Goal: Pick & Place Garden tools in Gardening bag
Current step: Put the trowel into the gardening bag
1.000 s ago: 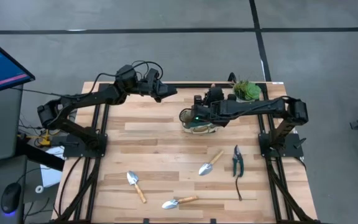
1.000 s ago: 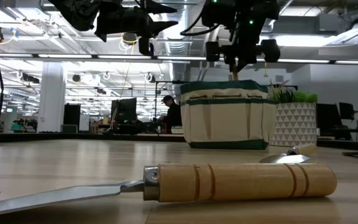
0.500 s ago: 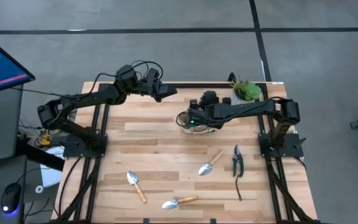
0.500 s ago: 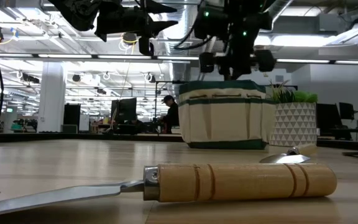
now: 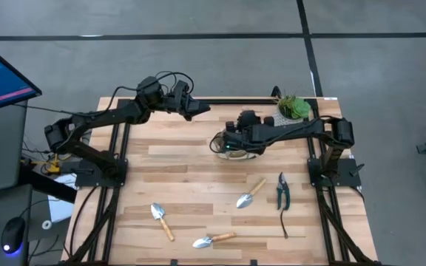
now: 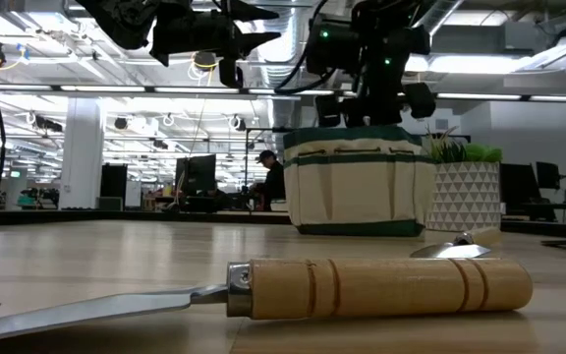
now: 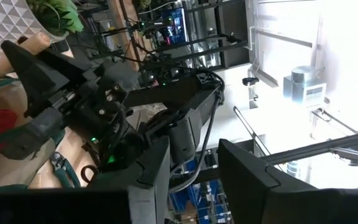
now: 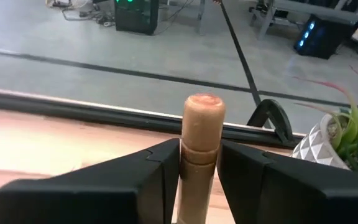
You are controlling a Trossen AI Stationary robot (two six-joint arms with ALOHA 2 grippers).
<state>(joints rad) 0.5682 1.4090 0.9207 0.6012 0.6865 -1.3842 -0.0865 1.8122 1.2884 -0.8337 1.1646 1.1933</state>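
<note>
Hovering over the bag [image 5: 237,145] at the table's [image 5: 191,185] far side, the right gripper [image 5: 231,142] all but hides the tote from above; only the low view shows the beige bag [image 6: 360,182] whole, upright, with the plant [image 6: 465,192] just beside it. The right wrist view alone settles what the arm carries: a wooden handle [image 8: 201,146] stands upright between the two dark fingers [image 8: 129,180], which sit close against its sides, though whether they pinch it or have just eased off cannot be told. The left gripper [image 5: 198,108] hangs raised near the far edge, apart from the bag; its own wrist view shows its jaws parted and empty, and looks across at the right arm and a patch of red by the bag's green trim. Seen from above, three trowels [image 5: 251,193] and the shears [image 5: 282,190] lie on the near half of the table. From table height one trowel [image 6: 263,290] fills the foreground, and a person [image 6: 271,179] sits in the room behind.
</note>
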